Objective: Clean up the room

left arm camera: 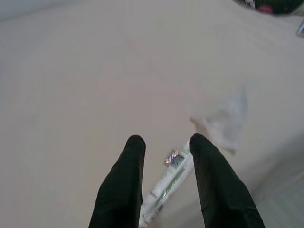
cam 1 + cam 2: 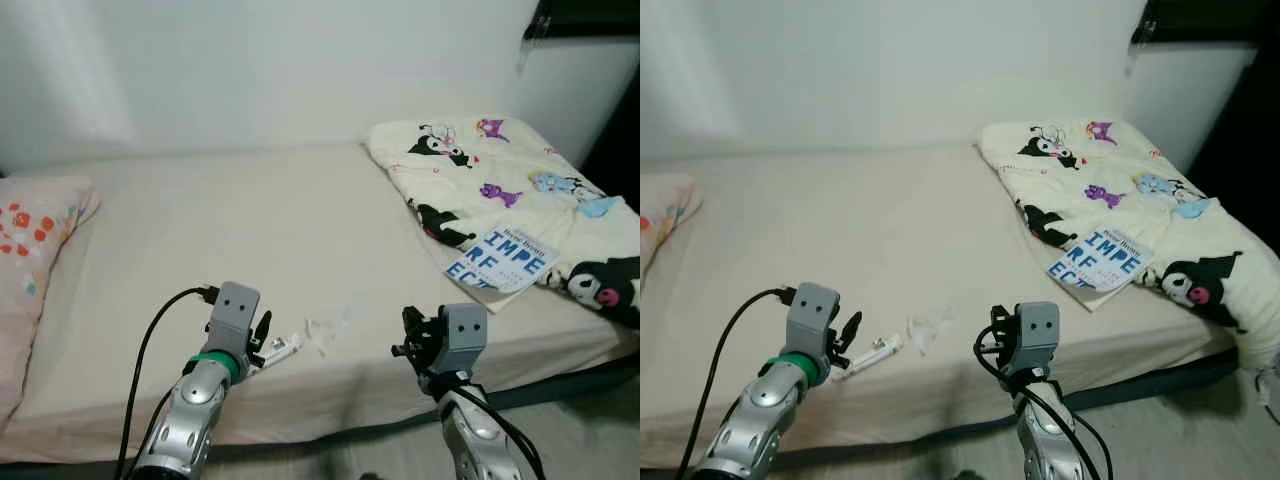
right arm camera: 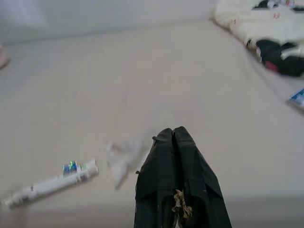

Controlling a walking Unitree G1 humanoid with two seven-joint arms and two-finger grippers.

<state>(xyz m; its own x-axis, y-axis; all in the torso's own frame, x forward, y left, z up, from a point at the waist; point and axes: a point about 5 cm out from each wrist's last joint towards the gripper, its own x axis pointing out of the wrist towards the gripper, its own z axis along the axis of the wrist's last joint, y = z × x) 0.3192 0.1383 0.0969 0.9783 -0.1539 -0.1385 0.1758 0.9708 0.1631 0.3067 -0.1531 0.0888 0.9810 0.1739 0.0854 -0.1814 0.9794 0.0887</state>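
Observation:
A white tube with green print (image 2: 281,351) lies near the front edge of the bed. My left gripper (image 1: 164,142) is open and hovers right over it, the tube (image 1: 166,186) lying between the two fingers. A crumpled clear wrapper (image 2: 325,333) rests just right of the tube; the same wrapper (image 3: 124,159) lies ahead of my right gripper. My right gripper (image 3: 173,135) is shut with nothing in it, held above the bed's front edge right of the wrapper. A book with blue letters (image 2: 498,260) lies on the patterned blanket (image 2: 520,190).
The bed (image 2: 250,240) has a beige sheet and runs along a white wall. A pink flowered pillow (image 2: 35,250) lies at the left end. The cartoon blanket is heaped at the right end. Grey floor (image 2: 580,430) shows below the bed's front edge.

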